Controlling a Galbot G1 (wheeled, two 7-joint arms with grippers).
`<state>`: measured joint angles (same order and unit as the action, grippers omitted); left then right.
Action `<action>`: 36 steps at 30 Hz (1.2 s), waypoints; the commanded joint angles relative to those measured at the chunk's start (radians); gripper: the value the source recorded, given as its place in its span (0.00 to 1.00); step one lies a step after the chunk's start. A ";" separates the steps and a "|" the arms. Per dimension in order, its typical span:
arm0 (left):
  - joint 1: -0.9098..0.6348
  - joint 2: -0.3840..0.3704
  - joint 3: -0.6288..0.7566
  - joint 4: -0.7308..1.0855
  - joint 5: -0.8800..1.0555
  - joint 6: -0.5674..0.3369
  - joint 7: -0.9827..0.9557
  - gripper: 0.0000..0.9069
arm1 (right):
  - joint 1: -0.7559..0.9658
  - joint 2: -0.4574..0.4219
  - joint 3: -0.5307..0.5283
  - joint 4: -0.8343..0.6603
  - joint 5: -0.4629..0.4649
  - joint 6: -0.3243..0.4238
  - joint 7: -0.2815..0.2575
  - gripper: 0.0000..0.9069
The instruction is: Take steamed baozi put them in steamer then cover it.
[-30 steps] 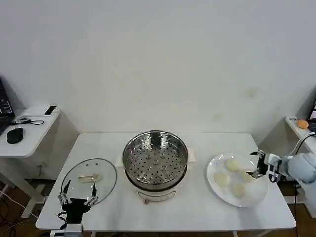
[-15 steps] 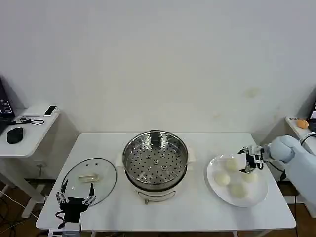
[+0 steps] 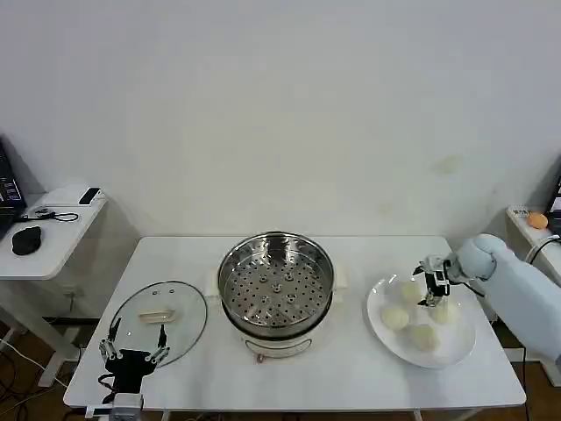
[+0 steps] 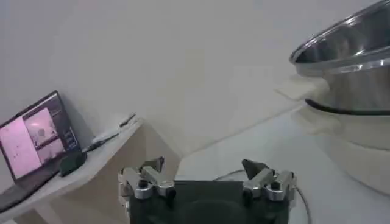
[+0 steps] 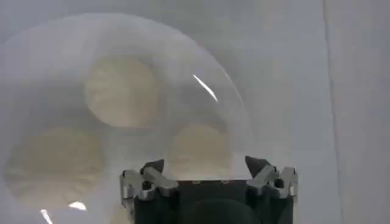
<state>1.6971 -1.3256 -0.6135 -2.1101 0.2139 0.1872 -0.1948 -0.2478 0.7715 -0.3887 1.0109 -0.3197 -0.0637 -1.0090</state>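
Note:
Four cream-white baozi lie on a white plate [image 3: 458,349] at the right: one at the back [image 3: 410,289], one on the left [image 3: 394,317], one in front [image 3: 424,336] and one on the right [image 3: 444,310]. My right gripper [image 3: 431,295] hangs open just above them, between the back and right ones. In the right wrist view a baozi [image 5: 200,149] sits just beyond the open right gripper [image 5: 204,164], with two others [image 5: 122,91] [image 5: 55,159] farther off. The steamer [image 3: 276,289] stands empty mid-table. The cover [image 3: 159,320] lies flat at the left, with my open left gripper [image 3: 131,353] at its near edge.
The steamer's steel wall [image 4: 347,73] rises close to the left gripper [image 4: 202,165] in the left wrist view. A side desk [image 3: 53,228] with a mouse and a laptop [image 4: 36,137] stands left of the table. A shelf with an orange object [image 3: 536,220] is at the far right.
My right arm has swung in from the plate's right edge to a spot over the baozi. The left gripper has slipped slightly back toward the table's front edge.

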 commanded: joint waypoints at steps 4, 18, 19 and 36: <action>0.000 0.003 -0.004 -0.001 0.000 0.001 0.002 1.00 | 0.025 0.029 -0.029 -0.040 -0.015 -0.003 -0.002 0.89; -0.003 0.003 -0.005 0.000 -0.002 0.001 0.001 1.00 | 0.028 0.014 -0.040 -0.038 -0.006 -0.016 -0.016 0.70; -0.003 0.003 -0.004 -0.001 -0.002 0.001 0.001 1.00 | 0.029 0.011 -0.040 -0.034 -0.001 -0.018 -0.016 0.70; 0.002 0.013 -0.009 -0.006 -0.006 0.001 0.003 1.00 | 0.325 -0.138 -0.216 0.223 0.194 -0.067 -0.024 0.70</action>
<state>1.6987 -1.3116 -0.6223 -2.1167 0.2072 0.1887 -0.1918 -0.0963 0.6861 -0.5071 1.1258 -0.2235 -0.1141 -1.0312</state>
